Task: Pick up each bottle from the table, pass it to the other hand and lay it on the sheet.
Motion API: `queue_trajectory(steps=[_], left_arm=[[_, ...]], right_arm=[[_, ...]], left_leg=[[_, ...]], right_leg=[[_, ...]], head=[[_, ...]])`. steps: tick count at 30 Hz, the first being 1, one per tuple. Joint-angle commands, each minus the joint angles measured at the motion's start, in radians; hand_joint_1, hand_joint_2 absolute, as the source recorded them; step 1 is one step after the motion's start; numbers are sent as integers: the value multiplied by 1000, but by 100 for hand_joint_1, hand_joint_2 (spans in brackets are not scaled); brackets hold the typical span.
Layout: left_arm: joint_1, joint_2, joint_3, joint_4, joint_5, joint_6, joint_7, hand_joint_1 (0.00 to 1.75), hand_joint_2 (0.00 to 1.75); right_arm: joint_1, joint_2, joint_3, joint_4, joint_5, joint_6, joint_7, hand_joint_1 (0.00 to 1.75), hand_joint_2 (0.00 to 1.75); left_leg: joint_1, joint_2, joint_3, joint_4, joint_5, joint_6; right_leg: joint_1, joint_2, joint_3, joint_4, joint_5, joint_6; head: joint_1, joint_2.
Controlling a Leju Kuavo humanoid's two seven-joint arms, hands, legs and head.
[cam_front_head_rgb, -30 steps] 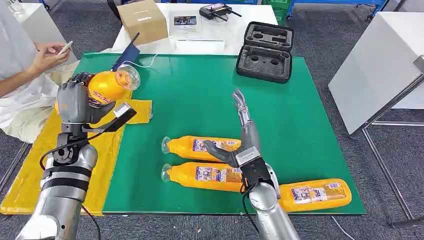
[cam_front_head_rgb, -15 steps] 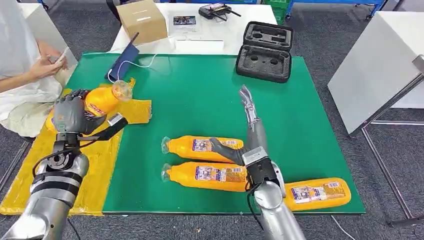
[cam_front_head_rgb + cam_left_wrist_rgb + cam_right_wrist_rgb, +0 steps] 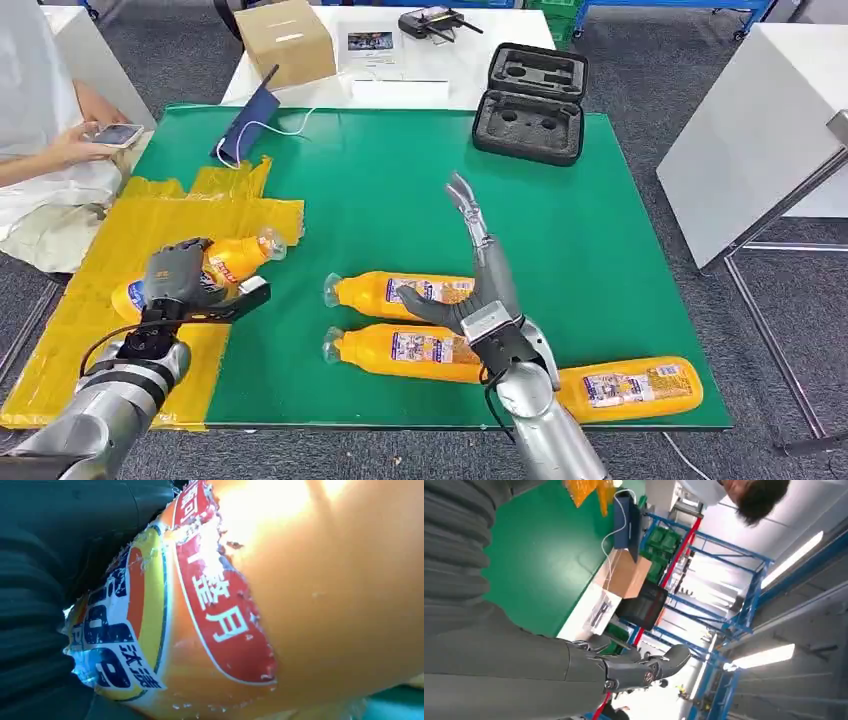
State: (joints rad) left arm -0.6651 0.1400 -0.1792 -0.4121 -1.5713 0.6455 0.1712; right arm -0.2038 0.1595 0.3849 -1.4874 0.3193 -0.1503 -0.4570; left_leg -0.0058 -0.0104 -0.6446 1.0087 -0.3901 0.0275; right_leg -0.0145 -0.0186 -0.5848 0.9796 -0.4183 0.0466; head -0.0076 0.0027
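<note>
- The left hand (image 3: 178, 275) is wrapped around an orange bottle (image 3: 215, 268), fingers curled over its body, low over the yellow sheet (image 3: 95, 330) on the left part of the counter (image 3: 600, 200).
- That held bottle lies nearly flat, its clear cap end pointing toward the green mat (image 3: 390, 190) and its base toward the sheet's outer edge; whether it touches the sheet I cannot tell.
- In the left wrist view the bottle's red and blue label (image 3: 200, 615) sits right against the dark palm (image 3: 35, 630).
- The right hand (image 3: 480, 265) is raised upright over the mat, fingers spread and straight, thumb out to the side, holding nothing.
- Two more orange bottles lie on their sides on the mat just beside the right hand: the farther bottle (image 3: 400, 293) passes behind the thumb, and the nearer bottle (image 3: 405, 350) lies parallel to it, partly behind the wrist.
- A fourth bottle (image 3: 630, 388) lies near the counter's front edge, to the right of the right arm.
- At the back of the mat sits an open black foam case (image 3: 530, 100); a cardboard box (image 3: 285, 40) stands on the white table beyond.
- A person's hand (image 3: 75, 145) holds a phone at the left.
</note>
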Motion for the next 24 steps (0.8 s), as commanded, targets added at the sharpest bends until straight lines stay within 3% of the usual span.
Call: queue_trajectory(steps=[1, 2, 3, 4, 20, 24], left_arm=[[-16, -4, -178, 161, 0, -55, 51, 175, 175], [-6, -2, -179, 157, 0, -41, 58, 175, 175], [-4, -2, -192, 162, 0, -27, 65, 21, 175], [0, -2, -211, 163, 0, -17, 77, 0, 175], [-7, -15, -244, 166, 0, 42, 111, 0, 175], [25, -6, -255, 72, 0, 53, 126, 0, 175]], right_arm=[[-60, -23, 51, 96, -8, 8, -2, 0, 175], [-59, -23, 53, 99, -8, 8, -2, 0, 175], [-61, -25, 58, 106, -14, 17, 1, 0, 175], [-64, -25, 60, 115, -16, 20, 1, 0, 175], [-71, -27, 78, 145, -16, 27, 1, 0, 175], [-77, -24, 86, 165, -18, 30, 4, 0, 175]], left_leg=[[1, 3, 6, -1, -2, -2], [0, 2, 4, -1, -1, -1], [1, 4, 7, -1, -2, -2], [0, 3, 6, -1, -1, -1], [1, 2, 7, -1, -1, -2], [1, 3, 8, -1, -2, -2]], right_leg=[[1, 3, 6, -1, -1, -2], [0, 2, 3, -1, 0, -1], [1, 4, 6, -2, -1, -2], [0, 4, 5, -1, 0, -1], [1, 3, 7, -1, -1, -2], [1, 3, 8, -1, -1, -2]], head=[[0, 0], [0, 0], [0, 0], [0, 0], [0, 0], [0, 0]])
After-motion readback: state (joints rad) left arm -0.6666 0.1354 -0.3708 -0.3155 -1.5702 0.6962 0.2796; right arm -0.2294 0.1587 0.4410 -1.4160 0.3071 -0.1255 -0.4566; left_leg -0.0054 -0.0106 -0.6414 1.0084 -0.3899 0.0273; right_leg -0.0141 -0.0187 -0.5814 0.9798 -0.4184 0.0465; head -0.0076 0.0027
